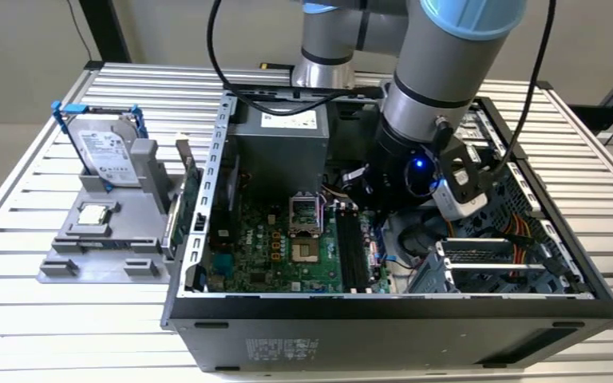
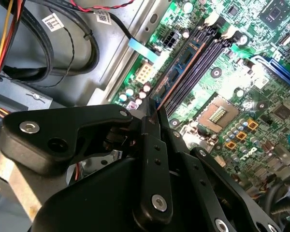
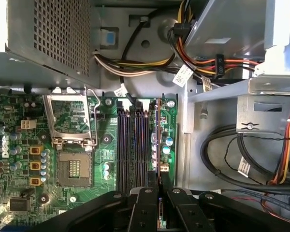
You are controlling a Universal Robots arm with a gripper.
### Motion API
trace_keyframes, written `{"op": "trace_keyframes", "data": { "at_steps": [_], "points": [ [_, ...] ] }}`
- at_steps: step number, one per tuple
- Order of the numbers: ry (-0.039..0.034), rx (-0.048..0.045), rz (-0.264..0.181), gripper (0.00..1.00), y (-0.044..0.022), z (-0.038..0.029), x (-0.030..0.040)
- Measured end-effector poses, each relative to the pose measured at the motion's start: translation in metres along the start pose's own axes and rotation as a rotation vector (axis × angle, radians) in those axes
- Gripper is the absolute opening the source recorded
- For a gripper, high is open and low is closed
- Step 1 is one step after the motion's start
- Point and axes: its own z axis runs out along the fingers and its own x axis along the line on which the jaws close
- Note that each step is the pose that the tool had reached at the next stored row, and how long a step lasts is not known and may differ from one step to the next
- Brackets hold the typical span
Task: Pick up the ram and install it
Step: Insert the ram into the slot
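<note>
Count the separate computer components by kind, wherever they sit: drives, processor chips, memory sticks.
hard drive: 1
processor chip: 1
ram: 1
Total: 3

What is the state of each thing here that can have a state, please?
ram: held edge-on by the gripper, above the board beside the memory slots.
fingers: shut on the ram.
processor socket: open, empty, its frame lifted.
computer case: side panel off, lying open.
hard drive: upright in the grey holder.
processor chip: flat on the holder.
</note>
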Motion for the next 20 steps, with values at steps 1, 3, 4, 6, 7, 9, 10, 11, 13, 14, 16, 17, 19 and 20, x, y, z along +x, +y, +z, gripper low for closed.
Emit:
{"op": "trace_keyframes", "data": {
  "at_steps": [1,3,4,6,7,9,10,11,13,14,16,17,19,20],
  "points": [
    [0.0,0.0,0.0,0.0,-0.0003,0.0008,0.0],
    [0.0,0.0001,0.0,0.0,-0.0008,0.0021,0.0001],
    [0.0,-0.0001,0.0,0.0,-0.0011,0.0027,0.0001],
    [0.0,-0.0001,0.0,0.0,-0.0019,0.004,0.0001],
    [0.0,0.0,0.0,0.0,-0.0023,0.0048,0.0001],
    [0.0,0.0,0.0,0.0,-0.0034,0.0058,0.0001],
    [0.0,-0.0001,0.0,0.0,-0.0041,0.0062,0.0002],
    [0.0,0.0,0.0,0.0,-0.0049,0.0066,0.0004],
    [0.0,0.0,0.0,0.0,-0.0064,0.007,0.0007],
    [0.0,0.0,0.0,0.0,-0.0069,0.0073,0.0009],
    [0.0,0.0001,-0.001,0.0,-0.0078,0.0078,0.001],
    [0.0,0.0002,-0.001,0.0,-0.0082,0.0081,0.0013],
    [0.0,0.0003,-0.002,0.0,-0.0097,0.0084,0.0019],
    [0.0,0.0003,-0.004,0.0,-0.0121,0.0089,0.0024]
  ]
}}
